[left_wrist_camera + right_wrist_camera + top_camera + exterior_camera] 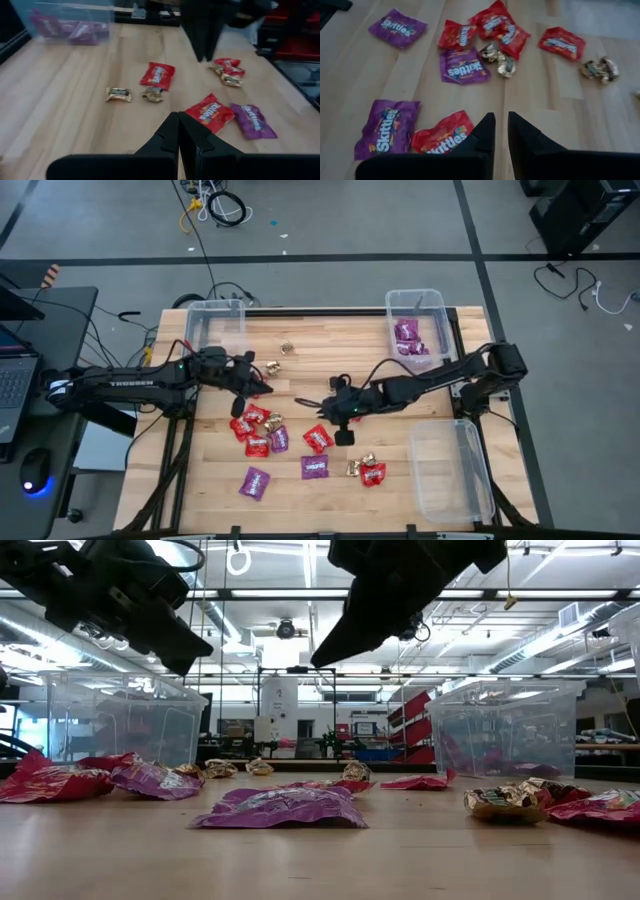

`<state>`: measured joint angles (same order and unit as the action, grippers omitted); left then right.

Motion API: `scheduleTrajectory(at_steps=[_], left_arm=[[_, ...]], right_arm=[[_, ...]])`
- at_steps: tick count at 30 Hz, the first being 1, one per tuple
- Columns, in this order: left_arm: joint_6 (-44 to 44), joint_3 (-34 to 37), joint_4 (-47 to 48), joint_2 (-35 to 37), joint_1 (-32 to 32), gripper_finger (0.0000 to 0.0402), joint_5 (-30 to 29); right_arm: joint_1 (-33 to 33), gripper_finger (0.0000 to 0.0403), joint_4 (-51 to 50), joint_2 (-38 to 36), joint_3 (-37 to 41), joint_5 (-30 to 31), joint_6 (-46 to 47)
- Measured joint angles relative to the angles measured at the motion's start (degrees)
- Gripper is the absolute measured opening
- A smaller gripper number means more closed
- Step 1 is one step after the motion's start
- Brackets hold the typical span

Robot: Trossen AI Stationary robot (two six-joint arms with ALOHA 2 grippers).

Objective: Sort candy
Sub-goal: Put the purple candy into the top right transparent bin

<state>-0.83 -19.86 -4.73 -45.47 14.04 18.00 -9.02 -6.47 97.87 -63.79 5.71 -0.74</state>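
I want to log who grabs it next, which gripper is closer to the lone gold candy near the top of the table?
Left. The left gripper sits just below and left of the lone gold candy; the right gripper is farther off, below and to its right.

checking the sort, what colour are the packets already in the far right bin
Purple packets, in the far right bin; clearest in the high view.

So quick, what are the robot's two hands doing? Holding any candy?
Left end effector: shut, holding nothing.
Right end effector: slightly open, empty, above the candy.
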Motion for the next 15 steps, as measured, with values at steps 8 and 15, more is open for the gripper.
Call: scheduleTrajectory(at_steps=[8, 15], left_arm=[[2.97, 0.00, -0.73, -0.01, 0.07, 0.0009, -8.87], [3.01, 0.00, -2.62, 0.00, 0.04, 0.0009, -8.92]], right_arm=[[-3.60, 0.0056, 5.68, 4.70, 0.00, -1.32, -4.60], [-5.62, 0.0075, 9.50, 7.48, 0.00, -0.91, -6.99]])
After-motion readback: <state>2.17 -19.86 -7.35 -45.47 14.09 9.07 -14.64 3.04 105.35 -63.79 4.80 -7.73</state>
